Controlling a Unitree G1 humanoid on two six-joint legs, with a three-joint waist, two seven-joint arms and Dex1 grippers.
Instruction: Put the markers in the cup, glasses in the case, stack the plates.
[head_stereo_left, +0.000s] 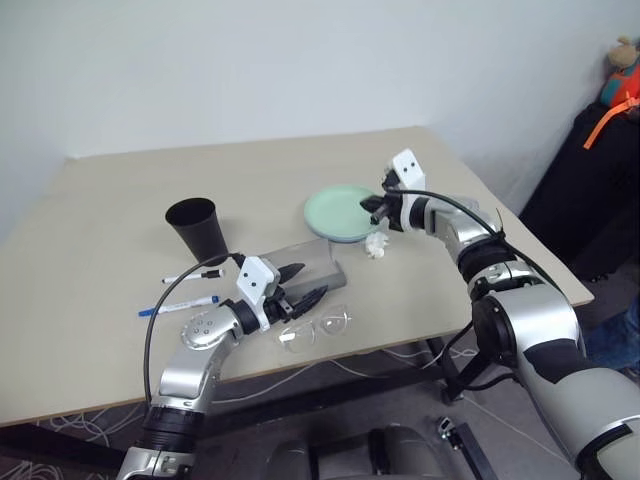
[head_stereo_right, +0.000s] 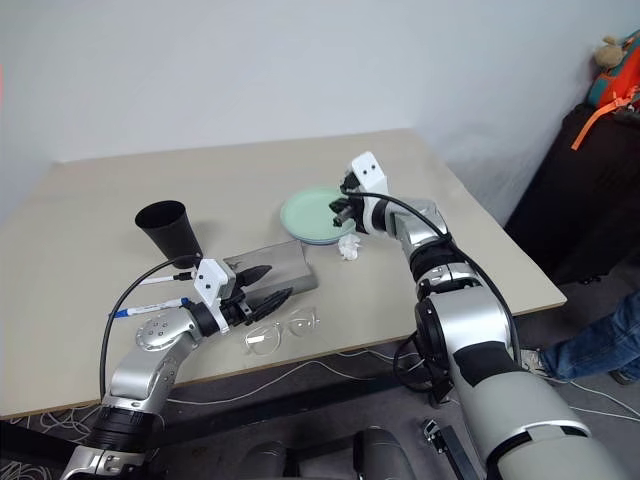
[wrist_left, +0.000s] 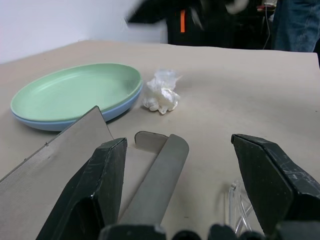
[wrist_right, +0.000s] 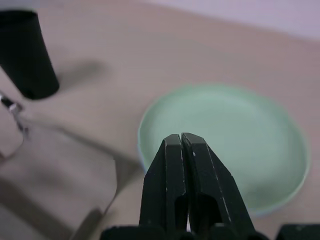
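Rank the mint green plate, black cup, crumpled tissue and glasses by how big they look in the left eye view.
1. mint green plate
2. black cup
3. glasses, near the cup's size, so unsure
4. crumpled tissue

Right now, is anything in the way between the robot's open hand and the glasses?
No, nothing visible blocks it. The left gripper hangs open just above the glasses, which lie on bare table. The open grey case sits right beside them, so the trip there looks free too.
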